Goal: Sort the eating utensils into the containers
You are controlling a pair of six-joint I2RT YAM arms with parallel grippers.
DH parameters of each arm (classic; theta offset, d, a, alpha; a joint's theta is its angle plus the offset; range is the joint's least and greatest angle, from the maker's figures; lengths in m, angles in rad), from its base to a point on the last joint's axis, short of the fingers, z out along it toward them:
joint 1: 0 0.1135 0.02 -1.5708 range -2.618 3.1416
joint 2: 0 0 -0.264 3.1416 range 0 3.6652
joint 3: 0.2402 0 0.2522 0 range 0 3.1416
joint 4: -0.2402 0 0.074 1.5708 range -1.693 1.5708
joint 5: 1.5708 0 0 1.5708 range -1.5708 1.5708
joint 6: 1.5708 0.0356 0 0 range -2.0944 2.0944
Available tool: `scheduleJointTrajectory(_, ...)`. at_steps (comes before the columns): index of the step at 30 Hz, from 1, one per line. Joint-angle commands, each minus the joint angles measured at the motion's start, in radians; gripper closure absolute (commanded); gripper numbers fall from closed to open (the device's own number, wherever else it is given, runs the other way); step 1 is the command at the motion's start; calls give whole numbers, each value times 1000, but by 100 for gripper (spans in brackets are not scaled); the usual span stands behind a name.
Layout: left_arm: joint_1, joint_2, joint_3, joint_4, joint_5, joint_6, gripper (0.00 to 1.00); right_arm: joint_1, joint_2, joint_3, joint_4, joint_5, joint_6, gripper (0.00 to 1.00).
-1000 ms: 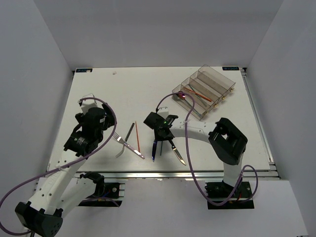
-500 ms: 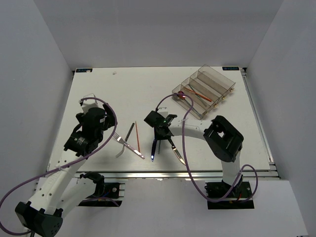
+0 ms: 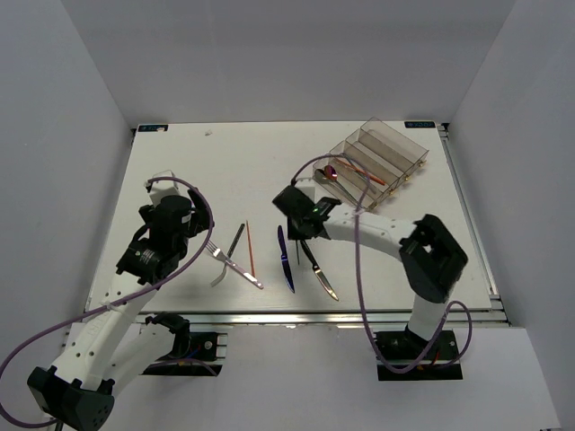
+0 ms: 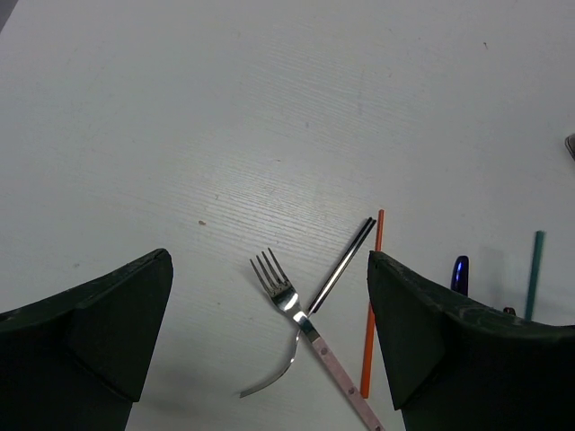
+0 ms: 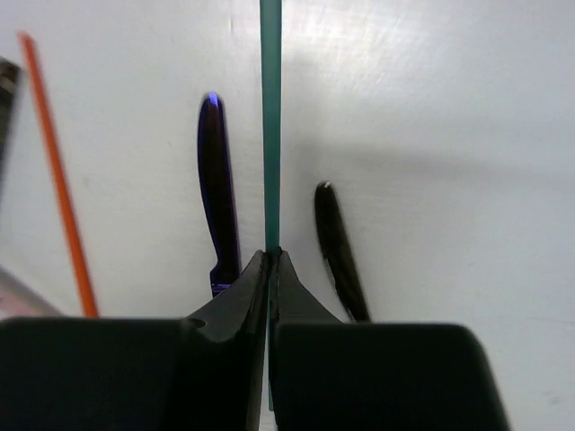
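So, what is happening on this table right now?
The right claw is shut on a green chopstick, close to the blue knife and a dark-handled knife that lie on the table. The left claw hangs open over the fork, an orange chopstick and another dark-handled knife. The tray at the far right already holds a few pieces.

Green chopstick [image 5: 270, 108] in right hand [image 5: 270, 262]

2 arms, same build. Left arm [image 3: 135, 269]: white links, black joint housings, black mount [image 3: 184, 339] at bottom edge. Right arm [image 3: 377, 235]: likewise, bulky black elbow block [image 3: 431, 260]. 1 purple cable [image 3: 208, 215] loops along each arm. Left gripper [image 4: 269, 259]: fingers [image 4: 99, 332] matte black, broad wedges. Right gripper [image 5: 269, 256]: fingers [image 5: 229, 310] black, tapering thin.
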Motion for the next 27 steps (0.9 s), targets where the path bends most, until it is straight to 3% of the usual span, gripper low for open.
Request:
scheduleJointTrajectory(1, -2, -15, -10, 26, 4, 8, 2, -97, -145, 67, 15, 12, -121, 100)
scheduleJointTrajectory(5, -2, -20, -10, 31, 13, 10, 2, -305, -148, 136, 72, -158, -461, 100)
scheduleJointTrajectory(6, -1, -23, -10, 32, 18, 11, 2, -343, -99, 175, 51, -187, -611, 100)
scheduleJointTrajectory(10, -2, -17, -14, 43, 33, 16, 2, -488, 25, 363, -32, -281, -940, 100)
scheduleJointTrajectory(13, -1, -6, -16, 49, 45, 21, 2, -556, 76, 407, -4, -197, -1147, 100)
scheduleJointTrajectory(19, -1, 22, -17, 61, 87, 28, 2, -699, 111, 391, 39, -453, -1422, 100)
scheduleJointTrajectory(25, -1, 48, -11, 58, 90, 33, 2, -742, 229, 469, 14, -445, -1442, 100)
scheduleJointTrajectory(26, -1, 52, -10, 55, 82, 31, 2, -745, 238, 482, 5, -451, -1434, 98)
scheduleJointTrajectory(27, -1, 55, -11, 54, 79, 30, 2, -745, 252, 489, -1, -463, -1421, 78)
